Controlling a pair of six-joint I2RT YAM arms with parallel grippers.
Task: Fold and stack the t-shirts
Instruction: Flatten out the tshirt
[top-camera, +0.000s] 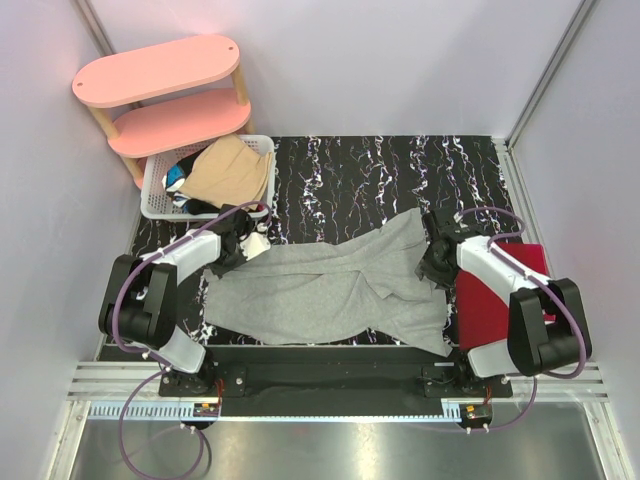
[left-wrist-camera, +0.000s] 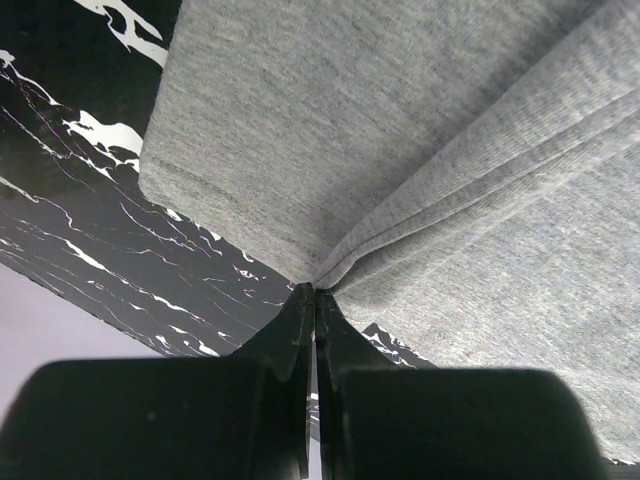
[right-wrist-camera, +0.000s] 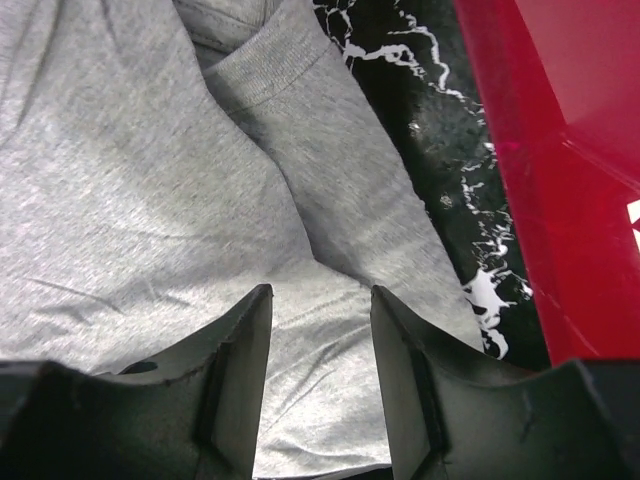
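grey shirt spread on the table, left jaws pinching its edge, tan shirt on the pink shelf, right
No: the top view shows the tan shirt in the white basket, not on the pink shelf. The grey shirt and the left jaws' pinch are as you say.

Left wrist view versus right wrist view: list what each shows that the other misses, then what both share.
Only left wrist: the left gripper shut on a pinched fold of the grey t-shirt. Only right wrist: the right gripper, jaws open over the cloth, a sleeve cuff and a red board. Both: the grey t-shirt on the black marbled table.
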